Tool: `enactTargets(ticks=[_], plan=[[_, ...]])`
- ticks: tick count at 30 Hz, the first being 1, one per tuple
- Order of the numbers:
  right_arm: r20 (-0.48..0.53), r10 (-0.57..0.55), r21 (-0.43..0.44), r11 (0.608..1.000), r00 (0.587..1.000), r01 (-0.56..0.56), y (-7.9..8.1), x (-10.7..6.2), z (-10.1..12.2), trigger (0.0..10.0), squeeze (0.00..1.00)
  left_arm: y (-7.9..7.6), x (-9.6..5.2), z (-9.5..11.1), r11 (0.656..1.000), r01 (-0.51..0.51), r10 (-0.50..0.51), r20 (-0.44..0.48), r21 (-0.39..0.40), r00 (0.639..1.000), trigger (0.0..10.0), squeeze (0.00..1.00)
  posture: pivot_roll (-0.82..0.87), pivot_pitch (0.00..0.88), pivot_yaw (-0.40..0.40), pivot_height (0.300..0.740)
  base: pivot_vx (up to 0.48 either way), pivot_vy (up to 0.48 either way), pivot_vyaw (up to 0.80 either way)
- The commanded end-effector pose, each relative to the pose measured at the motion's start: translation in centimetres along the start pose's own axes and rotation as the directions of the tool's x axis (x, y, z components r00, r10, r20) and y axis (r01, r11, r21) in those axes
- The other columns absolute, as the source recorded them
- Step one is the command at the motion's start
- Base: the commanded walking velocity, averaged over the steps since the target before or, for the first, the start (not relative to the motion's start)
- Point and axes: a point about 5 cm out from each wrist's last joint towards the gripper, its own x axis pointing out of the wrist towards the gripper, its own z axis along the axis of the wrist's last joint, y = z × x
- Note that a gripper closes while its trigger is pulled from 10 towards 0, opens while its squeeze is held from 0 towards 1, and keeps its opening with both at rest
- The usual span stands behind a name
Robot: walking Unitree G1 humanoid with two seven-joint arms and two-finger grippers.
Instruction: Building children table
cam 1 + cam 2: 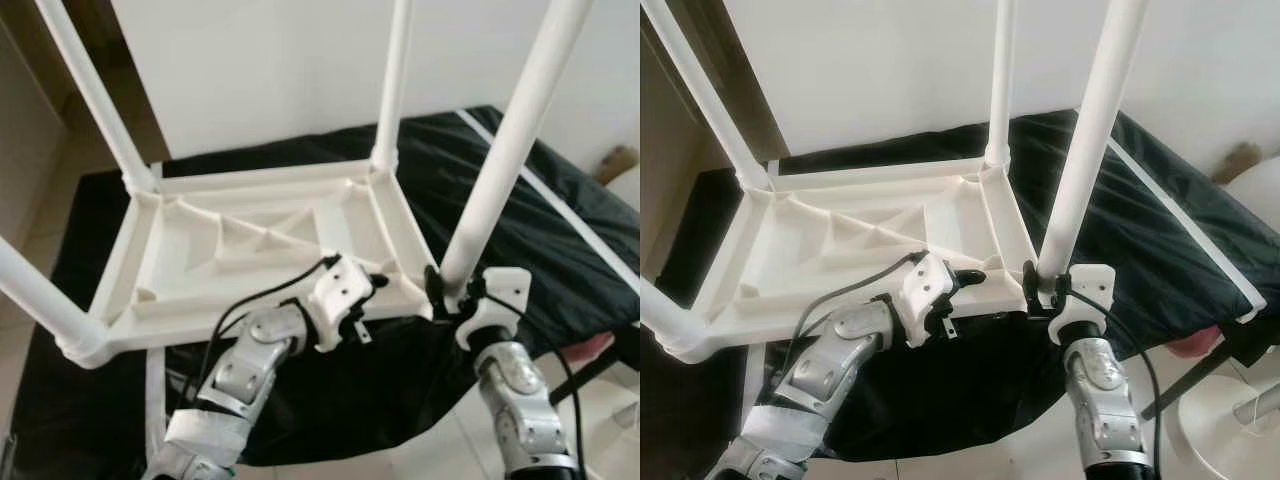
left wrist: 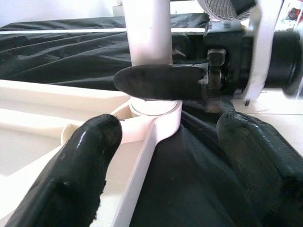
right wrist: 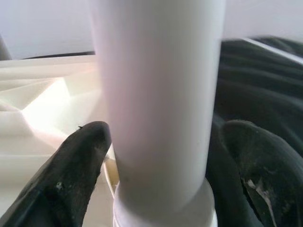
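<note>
A white plastic children's table (image 1: 250, 240) lies upside down on a black cloth (image 1: 560, 230), its legs pointing up. My right gripper (image 1: 450, 290) is at the foot of the near right leg (image 1: 505, 150), just above its socket. The right wrist view shows that leg (image 3: 158, 94) between the two black fingers (image 3: 78, 165), which stand open on either side. My left gripper (image 1: 375, 290) is open at the table's near rim, beside the same corner. In the left wrist view one finger (image 2: 80, 165) hangs over the underside and the other over the cloth.
Three more legs stand up: far left (image 1: 95, 90), far right (image 1: 393, 80) and near left (image 1: 35, 290). A white wall rises behind. The cloth drops off at the front onto pale floor tiles (image 1: 420, 455). A white rounded object (image 1: 1252, 195) stands at the right.
</note>
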Motion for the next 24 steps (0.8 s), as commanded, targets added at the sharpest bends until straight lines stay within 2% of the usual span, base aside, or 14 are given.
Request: enactTargets(ticks=[1, 2, 7, 8, 10, 12, 16, 20, 21, 22, 24], plan=[[-0.004, 0.059, 0.006, 0.998, 0.998, -0.059, -0.4, -0.1, 0.2, 10.0, 0.0, -0.3, -0.1, 0.0, 0.998, 0.062, -0.062, -0.007, -0.003, 0.998, 10.0, 0.0, -0.09, 0.0, 0.04, 0.74, 0.0, 0.0, 0.0], [-0.005, 0.104, -0.004, 0.995, 0.995, -0.104, -0.6, 0.0, 0.3, 10.0, 0.0, -0.2, -0.1, 0.0, 0.998, 0.061, -0.061, -0.009, -0.003, 0.998, 10.0, 0.0, -0.09, 0.0, 0.039, 0.74, 0.0, 0.0, 0.0], [-0.018, 0.183, -0.019, 0.983, 0.983, -0.184, -1.0, 0.2, 0.5, 10.0, 0.0, -0.2, -0.1, 0.1, 0.998, 0.059, -0.059, -0.012, 0.001, 0.998, 10.0, 0.0, -0.09, 0.0, 0.037, 0.74, 0.0, 0.0, 0.0], [-0.047, 0.248, -0.035, 0.968, 0.968, -0.25, -1.7, 0.8, 0.5, 10.0, 0.0, -0.2, 0.0, 0.1, 0.998, 0.055, -0.055, -0.011, 0.001, 0.998, 10.0, 0.0, -0.09, 0.0, 0.031, 0.74, 0.0, 0.0, 0.0], [-0.085, 0.293, -0.08, 0.951, 0.952, -0.3, -2.2, 1.5, 0.5, 10.0, 0.0, -0.1, 0.0, 0.2, 0.999, 0.052, -0.052, -0.012, 0.005, 0.999, 10.0, 0.0, -0.09, 0.0, 0.029, 0.74, 0.0, 0.0, 0.0], [-0.095, 0.304, -0.103, 0.944, 0.948, -0.313, -2.3, 1.7, 0.6, 10.0, 0.0, -0.1, 0.0, 0.2, 0.999, 0.052, -0.051, -0.012, 0.008, 0.999, 10.0, 0.0, -0.09, 0.0, 0.029, 0.74, 0.0, 0.0, 0.0], [-0.1, 0.317, -0.094, 0.941, 0.943, -0.327, -2.6, 2.2, 0.7, 10.0, 0.0, 0.0, 0.0, 0.3, 0.999, 0.049, -0.049, -0.013, 0.008, 0.999, 10.0, 0.0, -0.08, 0.0, 0.025, 0.74, 0.0, 0.0, 0.0], [-0.132, 0.41, -0.126, 0.896, 0.903, -0.425, -2.5, 3.4, 1.2, 10.0, 0.0, 0.1, 0.1, 0.4, 0.999, 0.037, -0.037, -0.012, 0.01, 0.999, 10.0, 0.0, -0.07, 0.0, 0.014, 0.74, 0.0, 0.0, 0.0], [-0.132, 0.41, -0.126, 0.896, 0.903, -0.425, -2.5, 3.4, 1.2, 10.0, 0.0, 0.1, 0.1, 0.4, 0.999, 0.037, -0.037, -0.012, 0.01, 0.999, 10.0, 0.0, -0.07, 0.0, 0.014, 0.74, 0.0, 0.0, 0.0], [-0.148, 0.444, -0.132, 0.877, 0.884, -0.462, -2.3, 3.7, 1.3, 9.4, 0.0, 0.1, 0.2, 0.5, 0.999, 0.035, -0.034, -0.012, 0.011, 0.999, 10.0, 0.0, -0.07, 0.0, 0.011, 0.74, 0.0, 0.0, 0.0], [-0.148, 0.444, -0.132, 0.877, 0.884, -0.462, -2.3, 3.7, 1.3, 9.4, 0.0, 0.1, 0.2, 0.5, 0.999, 0.035, -0.034, -0.012, 0.011, 0.999, 10.0, 0.0, -0.07, 0.0, 0.011, 0.74, 0.0, 0.0, 0.0]])
